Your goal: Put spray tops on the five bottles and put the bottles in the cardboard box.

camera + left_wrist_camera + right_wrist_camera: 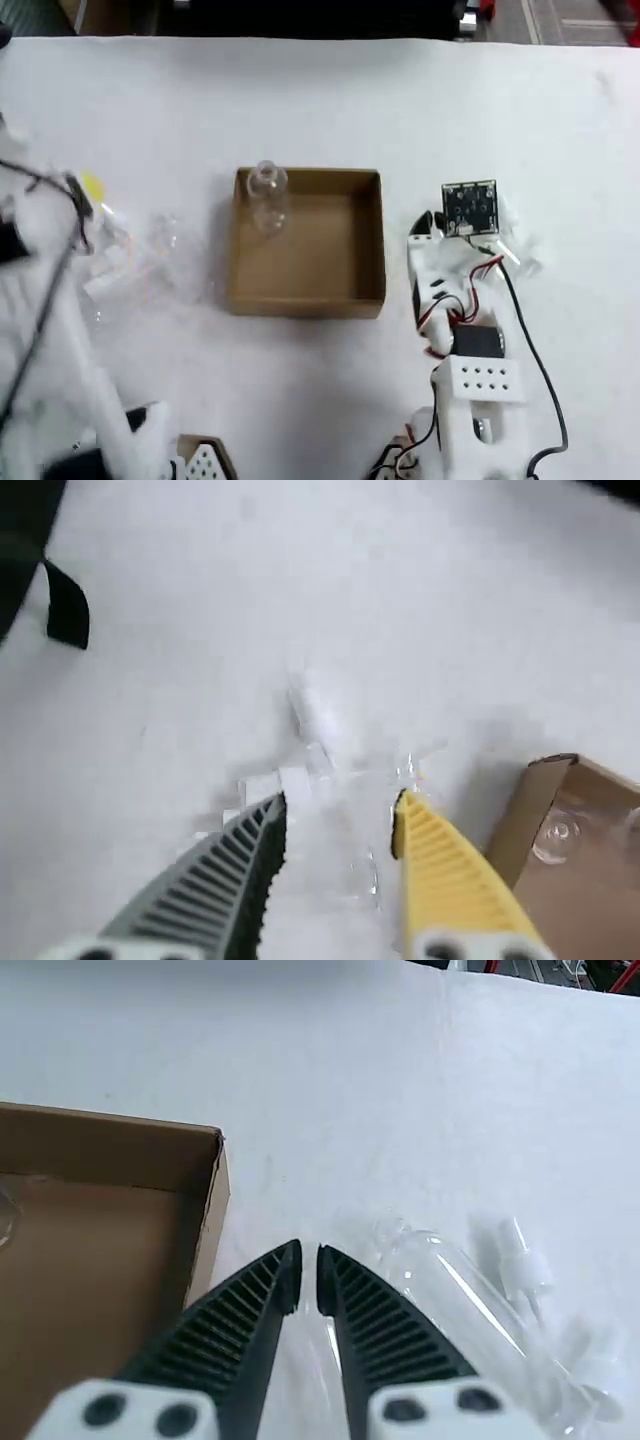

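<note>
The open brown cardboard box (pixel 305 300) holds one clear bottle (pixel 267 195) in a corner, while a second bottle (pixel 455 1295) lies outside the box, a white spray top (pixel 522 1265) just beside it.

No readable text, labels or numbers anywhere.

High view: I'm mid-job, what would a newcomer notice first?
The brown cardboard box stands out at the middle of the table, with one clear bottle in a far corner. Beside it, the right pincer is slightly open next to a lying bottle, a white spray top nearby. On the box's other side, the left pincer, one finger yellow, is open above blurry clear pieces.
</note>
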Robot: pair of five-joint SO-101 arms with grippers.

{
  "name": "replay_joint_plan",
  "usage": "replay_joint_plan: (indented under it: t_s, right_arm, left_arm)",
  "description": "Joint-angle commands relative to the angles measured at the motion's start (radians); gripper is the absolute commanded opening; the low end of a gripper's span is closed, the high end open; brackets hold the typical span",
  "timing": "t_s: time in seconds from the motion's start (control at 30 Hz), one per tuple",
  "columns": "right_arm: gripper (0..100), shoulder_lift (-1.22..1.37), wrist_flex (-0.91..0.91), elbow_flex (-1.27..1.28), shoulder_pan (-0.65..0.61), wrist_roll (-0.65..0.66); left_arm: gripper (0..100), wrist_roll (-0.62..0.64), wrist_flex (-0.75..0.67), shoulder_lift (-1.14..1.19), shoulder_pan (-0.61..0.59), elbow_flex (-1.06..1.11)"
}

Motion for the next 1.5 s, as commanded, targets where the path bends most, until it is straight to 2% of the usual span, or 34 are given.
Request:
replay_joint_plan:
  t_s: [0.0, 0.13, 0.33, 0.43, 0.57, 0.8, 1.03, 1.47]
  right_arm:
    - [1.8, -0.013, -0.024, -0.008, -0.007, -0.009]
    - [1.8, -0.013, -0.031, 0.003, -0.007, -0.009]
    - [1.8, -0.021, -0.182, 0.092, -0.033, -0.002]
    - [1.8, -0.021, -0.194, 0.097, -0.030, -0.002]
    - [1.8, -0.018, -0.194, 0.098, -0.033, -0.002]
    - [1.8, -0.013, -0.194, 0.100, -0.033, -0.002]
    - [1.8, -0.013, -0.194, 0.101, -0.062, -0.002]
    - [1.8, -0.013, -0.194, 0.101, -0.065, 0.000]
  left_arm:
    - [17, 0.094, 0.091, 0.421, -0.007, -0.311]
    - [17, 0.138, 0.137, 0.719, -0.025, -0.480]
    - [18, 0.158, 0.279, 1.030, -0.031, -0.827]
    - [23, 0.163, 0.344, 1.156, -0.047, -0.956]
    - [27, 0.164, 0.339, 1.299, -0.050, -1.039]
    - [28, 0.215, 0.341, 1.465, -0.070, -1.246]
    - [28, 0.267, 0.333, 1.558, -0.101, -1.350]
    - [28, 0.272, 0.351, 1.679, -0.047, -1.485]
